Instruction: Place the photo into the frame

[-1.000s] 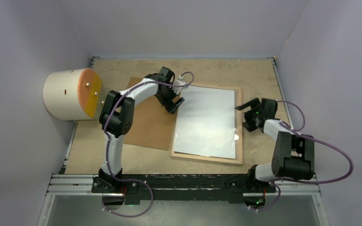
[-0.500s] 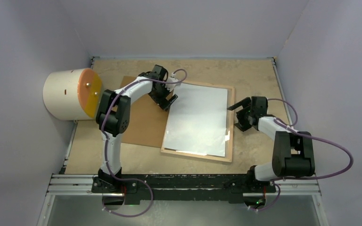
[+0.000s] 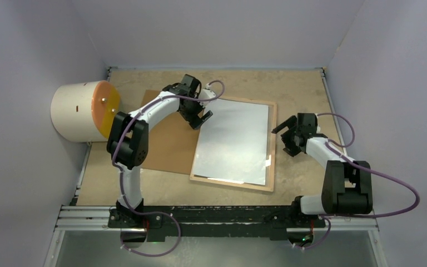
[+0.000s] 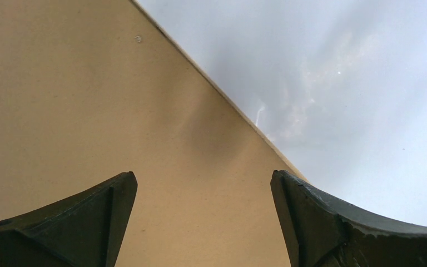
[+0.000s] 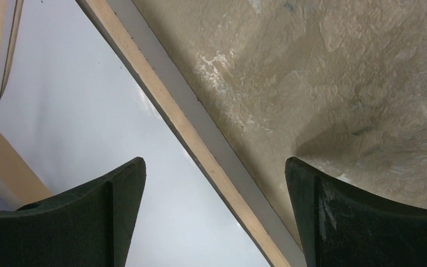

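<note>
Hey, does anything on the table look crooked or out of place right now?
The frame lies askew, turned out of line with the table's edges, its left side seemingly overlapping the brown backing board. The photo rests white side up inside it. Nothing looks spilled or damaged.

open: table beyond frame | blocked left: drum on its side, brown board
</note>
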You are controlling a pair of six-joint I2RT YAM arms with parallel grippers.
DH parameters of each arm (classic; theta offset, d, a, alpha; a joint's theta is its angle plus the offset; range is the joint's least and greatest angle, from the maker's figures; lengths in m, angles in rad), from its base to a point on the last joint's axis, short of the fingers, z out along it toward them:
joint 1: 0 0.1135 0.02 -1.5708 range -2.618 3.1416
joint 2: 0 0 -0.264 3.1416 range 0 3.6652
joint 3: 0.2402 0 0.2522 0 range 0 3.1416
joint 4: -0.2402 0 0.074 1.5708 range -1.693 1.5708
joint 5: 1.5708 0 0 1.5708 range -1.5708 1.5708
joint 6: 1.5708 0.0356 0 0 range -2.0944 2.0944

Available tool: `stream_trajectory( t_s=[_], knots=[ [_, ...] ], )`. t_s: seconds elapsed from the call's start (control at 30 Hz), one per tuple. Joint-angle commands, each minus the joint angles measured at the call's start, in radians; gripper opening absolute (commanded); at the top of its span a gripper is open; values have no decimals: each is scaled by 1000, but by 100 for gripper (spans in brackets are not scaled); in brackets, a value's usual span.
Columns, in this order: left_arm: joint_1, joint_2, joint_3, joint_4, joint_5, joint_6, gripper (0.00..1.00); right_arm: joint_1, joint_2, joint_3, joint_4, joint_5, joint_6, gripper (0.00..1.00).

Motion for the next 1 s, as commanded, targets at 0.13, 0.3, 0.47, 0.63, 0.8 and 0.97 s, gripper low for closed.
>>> stream_trajectory(
  t_s=[0.13, 0.3, 0.47, 0.63, 0.8, 0.97],
  knots=[
    [-14, 13, -3, 24, 2, -4, 97, 0, -6, -13, -13, -17, -35, 96],
    [-16, 37, -11, 36, -17, -5, 97, 1, -3, -14, -11, -24, -35, 96],
    [-24, 57, -15, 48, -14, -15, 96, 1, -2, -20, -3, -31, -23, 96],
    [-38, 67, -16, 54, -10, -25, 96, 1, 2, -29, 7, -36, -22, 96],
    [-58, 63, -14, 54, -33, -24, 96, 1, 18, -40, 25, -47, -24, 95],
    [-84, 57, -14, 56, -79, -18, 96, 0, 32, -54, 44, -56, -24, 95]
  ],
)
